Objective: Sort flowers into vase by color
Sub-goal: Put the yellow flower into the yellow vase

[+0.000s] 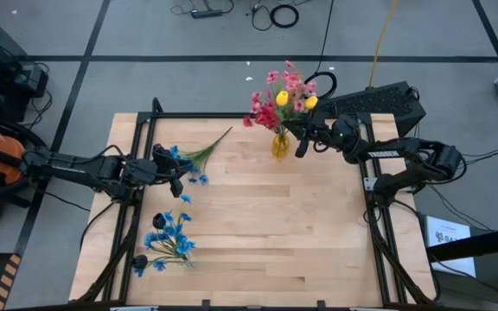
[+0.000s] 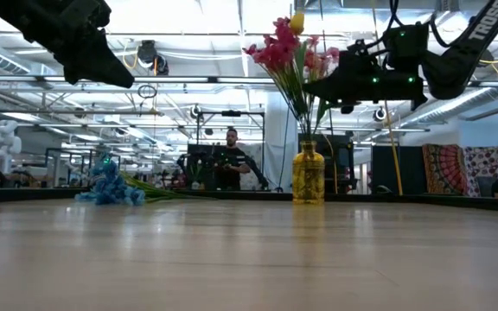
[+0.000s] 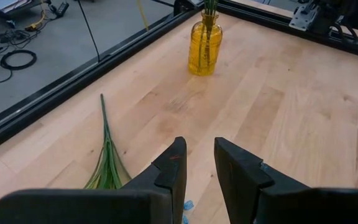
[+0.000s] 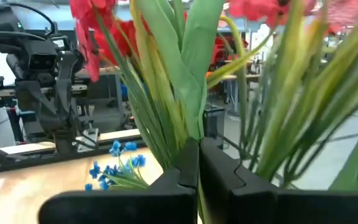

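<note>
A wooden table (image 1: 318,242) lies mostly bare across its middle and right; a yellow glass vase (image 1: 280,144) stands near the far edge, holding pink, red and yellow flowers (image 1: 279,99); the right gripper (image 1: 302,142), just beside the vase, is clenched on a green stem (image 4: 194,93); the left gripper (image 1: 176,183), fingers slightly parted and empty, hovers near the left edge above a blue sprig (image 1: 193,157); a second blue cluster (image 1: 168,240) lies nearer the front-left corner.

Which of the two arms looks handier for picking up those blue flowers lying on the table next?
Probably the left. Its gripper hangs open right by the blue flowers, while the right gripper is across the table, shut on a stem at the vase.
</note>
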Controlling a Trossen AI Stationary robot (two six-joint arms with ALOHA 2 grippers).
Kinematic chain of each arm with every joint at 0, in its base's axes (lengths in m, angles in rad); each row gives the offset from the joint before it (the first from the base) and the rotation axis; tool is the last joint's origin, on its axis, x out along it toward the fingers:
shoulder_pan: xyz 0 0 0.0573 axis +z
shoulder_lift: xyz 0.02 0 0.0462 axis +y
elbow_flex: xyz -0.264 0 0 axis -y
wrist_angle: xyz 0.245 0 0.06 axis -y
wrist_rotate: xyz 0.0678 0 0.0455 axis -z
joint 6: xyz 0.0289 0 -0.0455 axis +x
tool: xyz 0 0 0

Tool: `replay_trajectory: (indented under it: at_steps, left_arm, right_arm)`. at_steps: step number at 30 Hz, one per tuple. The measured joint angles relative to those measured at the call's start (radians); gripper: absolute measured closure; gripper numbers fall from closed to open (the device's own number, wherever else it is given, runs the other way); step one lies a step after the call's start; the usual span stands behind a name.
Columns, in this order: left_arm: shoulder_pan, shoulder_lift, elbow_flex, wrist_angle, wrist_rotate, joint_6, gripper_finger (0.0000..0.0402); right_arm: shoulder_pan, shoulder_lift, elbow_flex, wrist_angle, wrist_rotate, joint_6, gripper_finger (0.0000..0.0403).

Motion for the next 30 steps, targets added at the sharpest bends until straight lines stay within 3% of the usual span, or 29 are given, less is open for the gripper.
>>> replay_trajectory:
  at_steps: [22, 30]
  left_arm:
    - [0.000, 0.000, 0.000, 0.003, 0.000, -0.001, 0.0314]
    - [0.000, 0.000, 0.000, 0.002, 0.000, 0.000, 0.0314]
  right_arm:
    - [0.000, -0.002, 0.000, -0.278, 0.000, 0.004, 0.0403]
    - [0.000, -0.048, 0.000, -0.338, 0.002, 0.086, 0.0391]
